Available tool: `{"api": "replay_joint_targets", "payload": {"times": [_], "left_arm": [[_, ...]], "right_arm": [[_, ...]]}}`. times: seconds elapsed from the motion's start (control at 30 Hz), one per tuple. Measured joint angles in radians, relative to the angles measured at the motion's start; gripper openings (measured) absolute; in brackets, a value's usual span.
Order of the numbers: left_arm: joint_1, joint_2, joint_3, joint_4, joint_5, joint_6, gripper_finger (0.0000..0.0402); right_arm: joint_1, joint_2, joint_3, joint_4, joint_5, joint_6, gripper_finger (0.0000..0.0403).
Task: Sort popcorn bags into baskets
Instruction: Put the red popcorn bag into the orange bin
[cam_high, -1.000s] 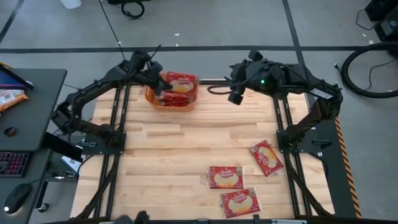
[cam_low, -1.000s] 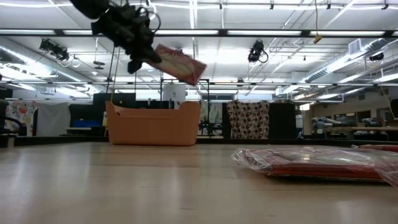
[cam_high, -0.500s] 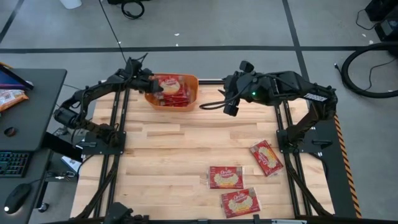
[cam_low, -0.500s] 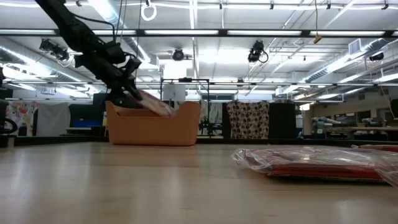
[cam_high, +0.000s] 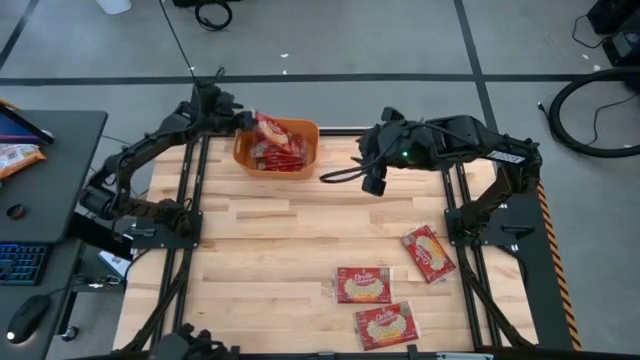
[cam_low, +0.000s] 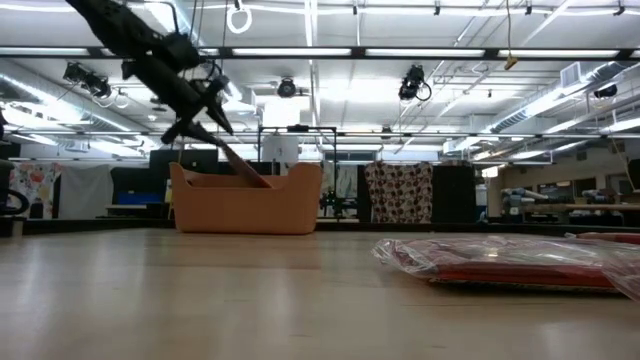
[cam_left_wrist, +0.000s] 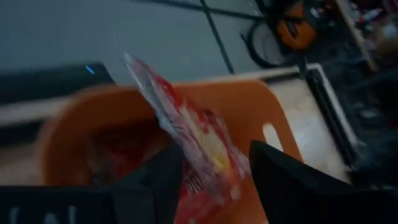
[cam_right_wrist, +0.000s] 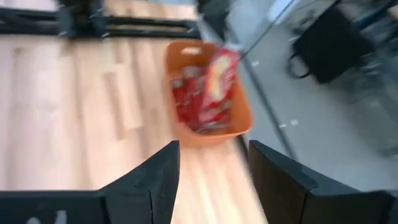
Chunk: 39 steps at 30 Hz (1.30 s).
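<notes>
High view: my left gripper (cam_high: 237, 118) sits at the far left rim of the orange tub (cam_high: 306, 135), fingers spread apart. A red popcorn bag (cam_high: 270, 127) stands tilted on edge just beside those fingers, its lower end among the other bags (cam_high: 280, 152) piled in the tub. In my left wrist view the bag (cam_left_wrist: 186, 127) leans between my two open fingers (cam_left_wrist: 158, 180) without being pinched. The low view shows that gripper (cam_low: 200, 118) above the tub's (cam_low: 245, 205) near wall, the bag slanting down into it. To the right, my right gripper (cam_high: 376, 176) hovers over bare table beside the tub, fingers parted and empty. Near the table's front right, three bags (cam_high: 364, 285) lie flat, well apart from both grippers.
</notes>
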Motion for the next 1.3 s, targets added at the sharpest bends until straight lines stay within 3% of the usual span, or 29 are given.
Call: {"api": "replay_joint_targets", "payload": {"times": [0.1, 0.23, 0.37, 0.57, 0.77, 1.0, 1.3], "left_arm": [[-0.001, -0.028, 0.053, -0.068, -0.072, 0.051, 0.0188], [-0.03, -0.033, 0.125, -0.179, -0.074, 0.126, 0.0189], [-0.092, -0.033, 0.162, -0.248, -0.047, 0.198, 0.0189], [-0.241, -0.062, 0.167, -0.245, 0.093, 0.374, 0.0189], [-0.379, -0.072, 0.166, -0.249, 0.043, 0.376, 0.0177], [-0.441, -0.091, 0.164, -0.261, 0.002, 0.262, 0.0172], [-0.453, -0.215, 0.166, -0.231, -0.054, 0.251, 0.0171]], "right_arm": [[-0.019, 0.0, -0.015, -0.021, -0.076, 0.049, 0.0195], [-0.04, 0.0, -0.033, -0.018, -0.124, 0.119, 0.0195], [-0.054, 0.002, -0.059, -0.062, -0.173, 0.184, 0.0195], [-0.059, 0.0, -0.153, -0.17, -0.245, 0.261, 0.0195], [-0.057, 0.0, -0.351, -0.238, -0.38, 0.354, 0.0195], [0.006, -0.031, -0.639, -0.233, -0.516, 0.559, 0.0195], [0.063, -0.115, -0.99, -0.023, -0.623, 0.926, 0.0195]]}}
